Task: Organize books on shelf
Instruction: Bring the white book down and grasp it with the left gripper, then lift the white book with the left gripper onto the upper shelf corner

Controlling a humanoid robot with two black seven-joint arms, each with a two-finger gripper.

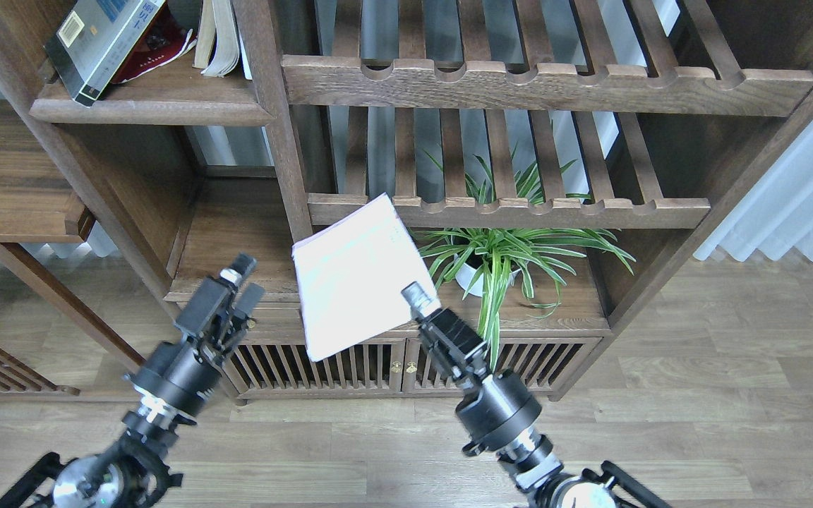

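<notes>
My right gripper (pixel 420 300) is shut on the lower right corner of the pale lavender-white paperback (pixel 353 279). It holds the book tilted in the air in front of the low cabinet. My left gripper (pixel 245 276) is open and empty, to the left of the book and apart from it. The shelf (pixel 152 109), a dark-brown board with a rounded front edge, is at the upper left. On it the thick black-edged grey book (pixel 99 39) leans to the right over the red paperback (pixel 163 42), which is mostly hidden.
A cream-paged book (pixel 219 35) stands on the shelf against the post. Two slatted racks with notched rails (pixel 519 81) span the middle. A potted spider plant (pixel 495 257) stands on the low cabinet (pixel 237 233). A wooden side table (pixel 4 176) is at left.
</notes>
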